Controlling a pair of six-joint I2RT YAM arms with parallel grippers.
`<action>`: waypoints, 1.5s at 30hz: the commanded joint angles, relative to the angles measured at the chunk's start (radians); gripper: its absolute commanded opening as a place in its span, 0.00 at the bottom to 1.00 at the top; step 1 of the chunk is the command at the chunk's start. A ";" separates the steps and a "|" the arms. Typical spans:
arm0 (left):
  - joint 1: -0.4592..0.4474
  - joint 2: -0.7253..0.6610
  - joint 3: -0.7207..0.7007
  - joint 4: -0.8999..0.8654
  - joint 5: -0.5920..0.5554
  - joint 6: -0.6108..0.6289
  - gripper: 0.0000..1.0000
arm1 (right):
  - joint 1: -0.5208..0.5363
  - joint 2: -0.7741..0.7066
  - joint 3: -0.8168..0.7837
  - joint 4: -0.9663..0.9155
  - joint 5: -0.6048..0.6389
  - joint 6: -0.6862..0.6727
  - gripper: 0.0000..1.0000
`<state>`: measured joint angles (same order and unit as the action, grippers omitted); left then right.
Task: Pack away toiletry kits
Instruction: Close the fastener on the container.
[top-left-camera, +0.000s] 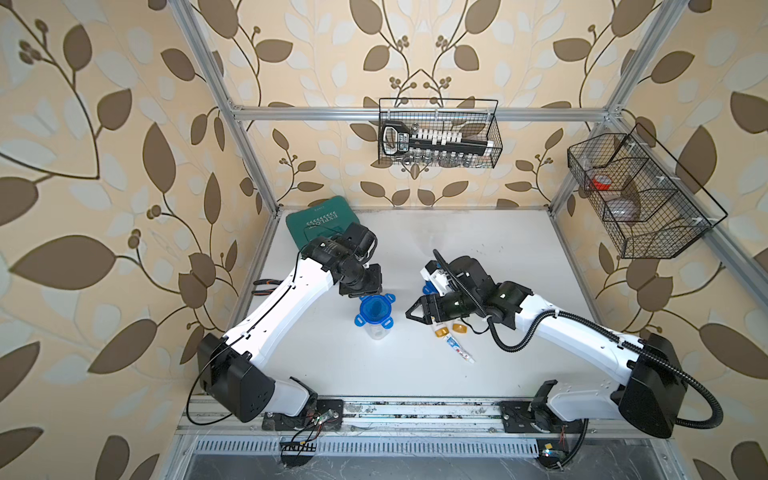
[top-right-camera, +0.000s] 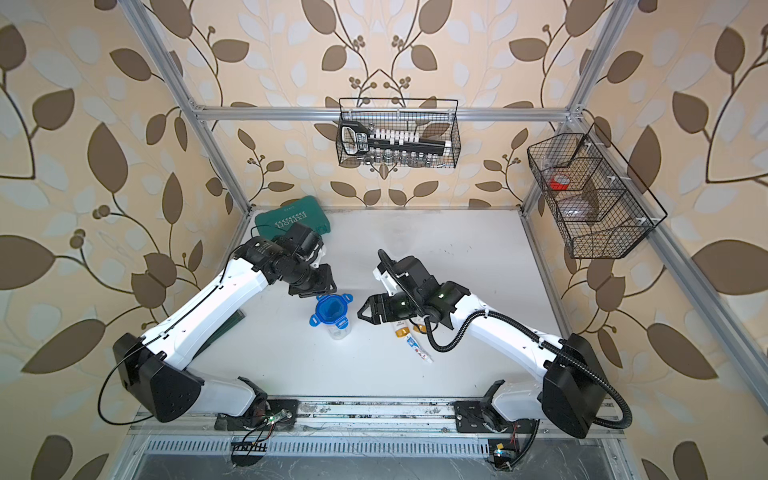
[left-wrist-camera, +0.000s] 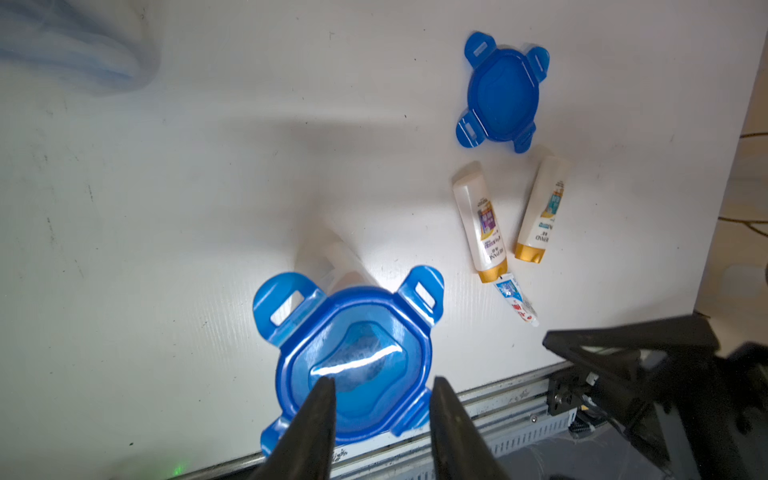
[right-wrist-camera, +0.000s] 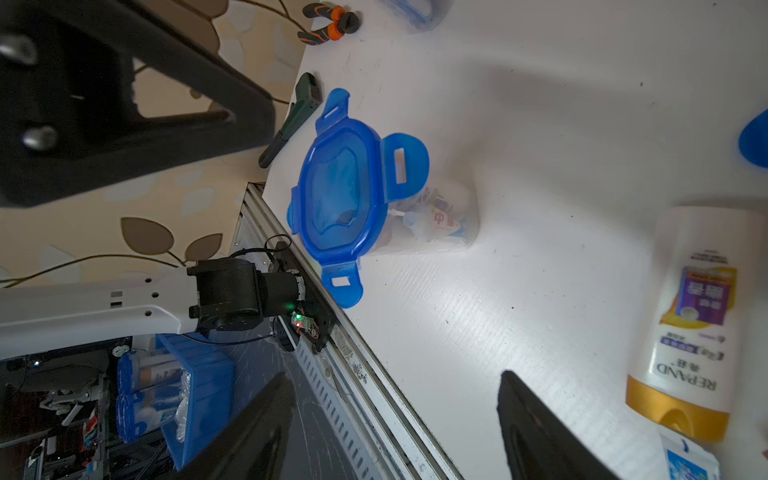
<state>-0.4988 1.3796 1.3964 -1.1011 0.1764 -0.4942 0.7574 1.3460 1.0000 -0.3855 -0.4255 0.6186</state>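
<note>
A clear jar (top-left-camera: 377, 331) stands upright mid-table with a blue four-tab lid (left-wrist-camera: 353, 361) on top; through its wall (right-wrist-camera: 436, 220) a small tube and other items show. My left gripper (left-wrist-camera: 382, 384) hovers just over that lid, jaws apart with nothing between them. To the right, my right gripper (top-left-camera: 410, 313) is open and empty, well above the table beside two white gold-capped bottles (left-wrist-camera: 482, 224) (left-wrist-camera: 540, 208) and a toothpaste tube (left-wrist-camera: 517, 305). A loose blue lid (left-wrist-camera: 500, 93) lies beyond them, partly hidden under the right arm in the top left view and fully hidden in the top right view.
A green tool case (top-left-camera: 322, 222) lies at the back left. Pliers (right-wrist-camera: 328, 23) and a dark green tool (right-wrist-camera: 297, 116) rest along the table's left edge. Two wire baskets (top-left-camera: 440, 133) (top-left-camera: 640, 191) hang on the frame. A metal rail (top-left-camera: 415, 409) borders the front.
</note>
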 joint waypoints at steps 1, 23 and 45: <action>-0.011 -0.035 -0.034 -0.042 0.008 0.009 0.32 | 0.016 0.017 -0.022 0.014 0.028 0.020 0.80; -0.025 0.001 -0.149 -0.008 0.023 0.016 0.28 | 0.039 0.048 0.006 0.011 0.070 0.049 0.93; -0.024 0.022 0.014 -0.090 0.014 0.036 0.46 | 0.081 0.160 0.105 0.000 0.075 -0.001 0.77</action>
<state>-0.5121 1.4010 1.3323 -1.1549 0.1997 -0.4774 0.8314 1.4792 1.0740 -0.3782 -0.3550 0.6357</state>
